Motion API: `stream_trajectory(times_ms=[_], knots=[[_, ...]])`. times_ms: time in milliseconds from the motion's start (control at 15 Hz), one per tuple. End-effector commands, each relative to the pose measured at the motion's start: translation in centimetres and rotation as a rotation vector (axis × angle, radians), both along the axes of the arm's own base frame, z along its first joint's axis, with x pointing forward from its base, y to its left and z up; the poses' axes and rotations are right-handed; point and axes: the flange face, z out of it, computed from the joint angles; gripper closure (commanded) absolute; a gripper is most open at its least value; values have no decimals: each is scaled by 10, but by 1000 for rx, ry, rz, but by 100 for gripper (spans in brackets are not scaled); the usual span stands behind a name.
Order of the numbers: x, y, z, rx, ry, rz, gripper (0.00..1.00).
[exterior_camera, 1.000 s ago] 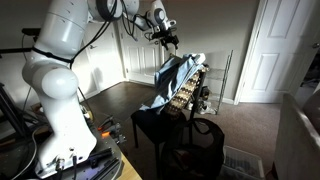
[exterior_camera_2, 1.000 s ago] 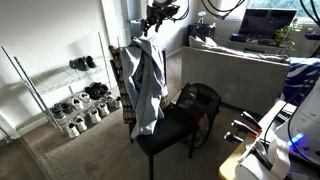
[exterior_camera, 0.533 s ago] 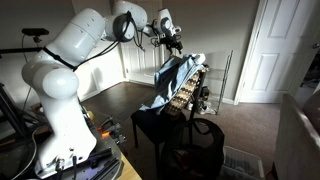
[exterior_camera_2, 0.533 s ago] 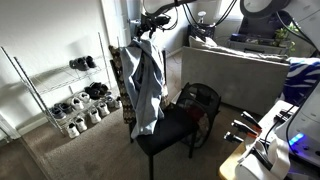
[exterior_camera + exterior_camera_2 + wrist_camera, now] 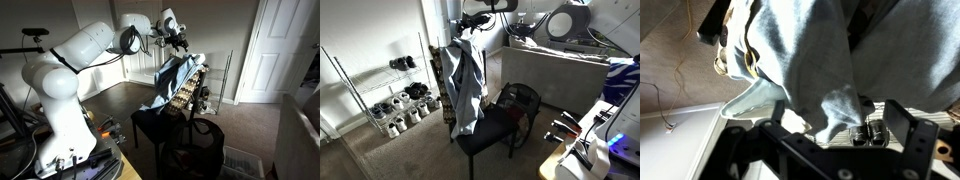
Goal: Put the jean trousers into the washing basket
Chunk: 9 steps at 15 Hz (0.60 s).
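Carpeted room: wide-open, empty claw (image 5: 180, 44) at twelve o'clock of limp blue denim jean trousers (image 5: 177, 80); thin pinch risks slippage.

The jean trousers are mid-blue denim with paler patches; at its 4 o'clock the washing basket (image 5: 520, 100) is black. The woven object (image 5: 190, 92) is brown-and-cream chequered.

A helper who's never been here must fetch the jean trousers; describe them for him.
Find the black chair mid-room, beside the shoe rack. The jean trousers hang high over it, down onto its seat: blue denim, unlike the black basket next to it.
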Motion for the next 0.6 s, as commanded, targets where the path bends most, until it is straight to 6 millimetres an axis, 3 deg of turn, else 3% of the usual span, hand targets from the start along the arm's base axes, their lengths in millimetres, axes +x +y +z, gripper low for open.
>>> stream_trajectory(times_ms=[0,267,533], knots=[[3,-10,-14,-1,21,-60,0],[5,-17,-38,48,71,-82,0],[7,-18,-49,100,79,-99,0]])
